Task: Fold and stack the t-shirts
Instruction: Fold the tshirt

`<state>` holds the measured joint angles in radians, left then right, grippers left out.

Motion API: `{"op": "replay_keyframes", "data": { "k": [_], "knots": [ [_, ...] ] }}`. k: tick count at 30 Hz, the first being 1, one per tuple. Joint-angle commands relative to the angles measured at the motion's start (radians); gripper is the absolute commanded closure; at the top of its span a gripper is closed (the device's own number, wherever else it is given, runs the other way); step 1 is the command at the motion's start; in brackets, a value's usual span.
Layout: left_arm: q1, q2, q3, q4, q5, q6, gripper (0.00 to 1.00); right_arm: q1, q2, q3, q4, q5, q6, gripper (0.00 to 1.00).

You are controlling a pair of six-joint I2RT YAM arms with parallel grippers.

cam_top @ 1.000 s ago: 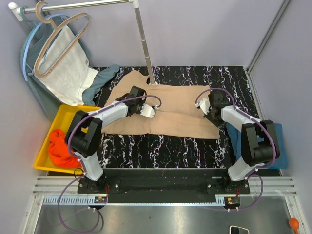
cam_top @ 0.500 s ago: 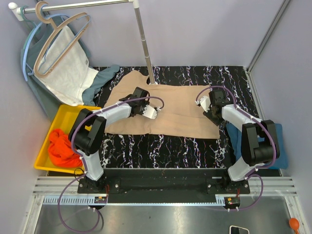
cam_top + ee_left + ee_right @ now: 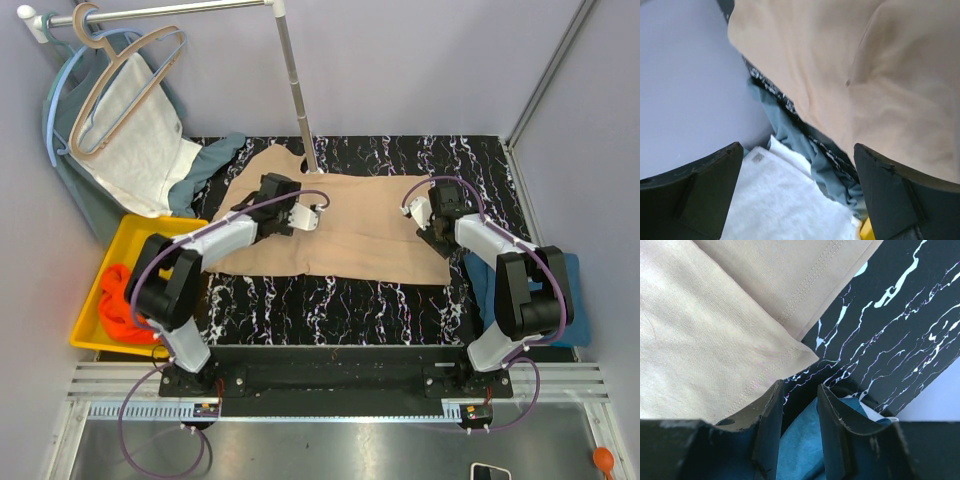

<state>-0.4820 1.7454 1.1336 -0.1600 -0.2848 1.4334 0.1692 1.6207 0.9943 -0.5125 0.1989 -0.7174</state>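
Near edge: we see the teal-blue t-shirt bunched at the right end of the worktop, beside the right arm. The orange-red t-shirt is heaped in the yellow bin on the left.
Right claw: its jaws are a little apart and pinch nothing. They are poised just short of a doubled hem corner.
Left claw: spread wide and empty, above the shirt's far-left part.
Beige t-shirt: it lies flat across mid-worktop between both claws, with one layer turned over another at the right end. We judge the fold only partly made.
Far side: the grey-green garment lies just short of the beige shirt's far-left edge. The white cloth hangs beyond it, near the rack pole.
Risk: the right claw sits so close to the hem that a sideways move could catch the corner and flip the layer open.
Risk: a wide grab at the far-left edge could also take the grey-green garment.
Writing: we read none. A small tag on the white cloth is too blurred.
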Motion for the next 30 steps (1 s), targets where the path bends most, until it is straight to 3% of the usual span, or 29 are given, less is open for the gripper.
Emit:
{"op": "replay_keyframes", "data": {
  "k": [1, 9, 15, 30],
  "knots": [
    [0.022, -0.17, -0.044, -0.036, 0.015, -0.083, 0.01, -0.005, -0.03, 0.003, 0.023, -0.003, 0.013, 0.6],
    [0.022, -0.384, -0.251, -0.156, 0.09, -0.166, 0.01, -0.005, -0.058, 0.047, -0.004, -0.091, 0.061, 0.57],
    [0.022, -0.458, -0.363, -0.174, 0.124, -0.214, 0.01, -0.004, -0.045, 0.07, -0.027, -0.138, 0.073, 0.56],
    [0.029, -0.288, -0.383, -0.096, 0.138, -0.238, 0.01, 0.001, 0.057, 0.089, -0.018, -0.176, 0.055, 0.56]
  ]
}}
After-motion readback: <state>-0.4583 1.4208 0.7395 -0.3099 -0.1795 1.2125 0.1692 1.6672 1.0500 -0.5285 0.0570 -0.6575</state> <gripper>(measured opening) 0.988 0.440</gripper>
